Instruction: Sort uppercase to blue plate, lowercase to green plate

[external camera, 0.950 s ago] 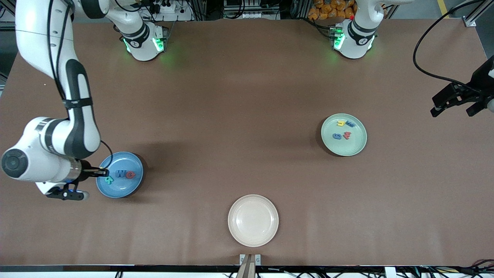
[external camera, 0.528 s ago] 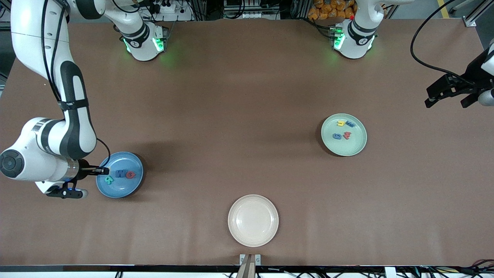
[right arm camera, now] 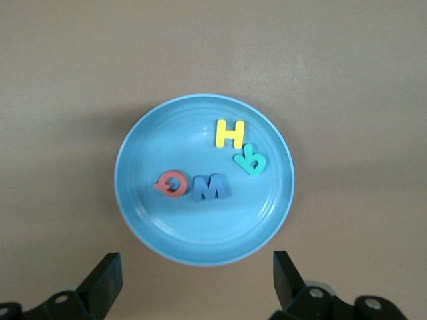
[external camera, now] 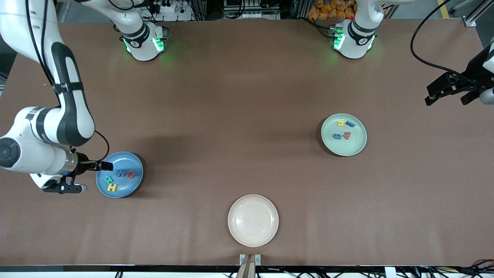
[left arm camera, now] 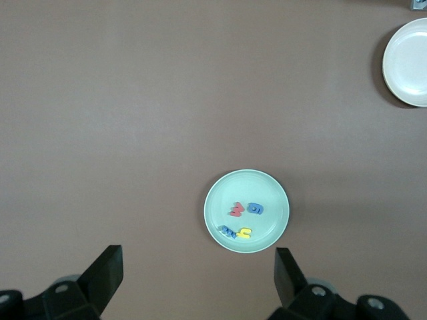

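Observation:
The blue plate (external camera: 126, 187) lies near the right arm's end of the table. On it lie the uppercase letters: a blue W (external camera: 121, 173), a red Q (external camera: 130, 175), a teal R (external camera: 109, 179) and a yellow H (external camera: 112, 187). My right gripper (external camera: 105, 166) hangs open and empty over the plate's rim (right arm camera: 200, 230). The green plate (external camera: 347, 148) holds the lowercase letters: a yellow h (external camera: 341, 123), a blue m (external camera: 350, 124), a blue g (external camera: 337, 136) and a red letter (external camera: 347, 135). My left gripper (external camera: 447, 96) waits open, high over the left arm's end of the table.
A cream plate (external camera: 253, 220) with nothing on it lies near the table's front edge, midway between the two arms' ends. The two arm bases stand along the edge of the table farthest from the front camera.
My right gripper opened and the yellow H now lies on the blue plate beside the teal R. The right hand drew back a little. The left hand rose slightly.

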Controlling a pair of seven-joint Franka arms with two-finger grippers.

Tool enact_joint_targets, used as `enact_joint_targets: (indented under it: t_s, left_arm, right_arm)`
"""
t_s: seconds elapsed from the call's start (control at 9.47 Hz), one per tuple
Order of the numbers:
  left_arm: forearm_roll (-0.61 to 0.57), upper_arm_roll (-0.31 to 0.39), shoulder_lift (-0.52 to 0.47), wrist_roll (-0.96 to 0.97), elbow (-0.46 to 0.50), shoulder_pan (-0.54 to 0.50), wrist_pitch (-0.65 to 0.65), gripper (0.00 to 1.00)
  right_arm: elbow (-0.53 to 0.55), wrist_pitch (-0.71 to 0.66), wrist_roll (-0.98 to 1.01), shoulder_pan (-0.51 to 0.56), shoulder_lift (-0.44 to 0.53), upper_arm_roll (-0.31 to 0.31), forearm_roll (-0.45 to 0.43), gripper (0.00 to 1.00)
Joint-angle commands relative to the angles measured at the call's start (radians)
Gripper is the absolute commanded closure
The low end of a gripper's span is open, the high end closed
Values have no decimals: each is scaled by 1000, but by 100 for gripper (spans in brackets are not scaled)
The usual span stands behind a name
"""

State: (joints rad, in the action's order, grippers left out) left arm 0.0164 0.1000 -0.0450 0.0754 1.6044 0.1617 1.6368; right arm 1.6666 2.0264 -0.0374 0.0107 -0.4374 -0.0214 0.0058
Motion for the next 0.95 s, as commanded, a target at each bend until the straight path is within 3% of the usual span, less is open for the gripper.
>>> enact_joint_targets:
  t_s: [0.0, 0.21, 0.42, 0.84]
  left_arm:
    - [-32, -6, 24, 0, -23, 2, -40, 0]
    - [-36, -11, 23, 18, -57, 13, -40, 0]
    - [-29, -9, 23, 15, -63, 7, -37, 0]
    - [-21, -6, 31, 11, -86, -4, -37, 0]
  right_arm:
    - [154, 19, -56, 52, 214, 78, -52, 0]
    - [142, -61, -50, 31, 322, 80, -50, 0]
    - [127, -102, -47, 9, 371, 77, -52, 0]
    - [-117, -358, -9, -37, 375, 63, -43, 0]
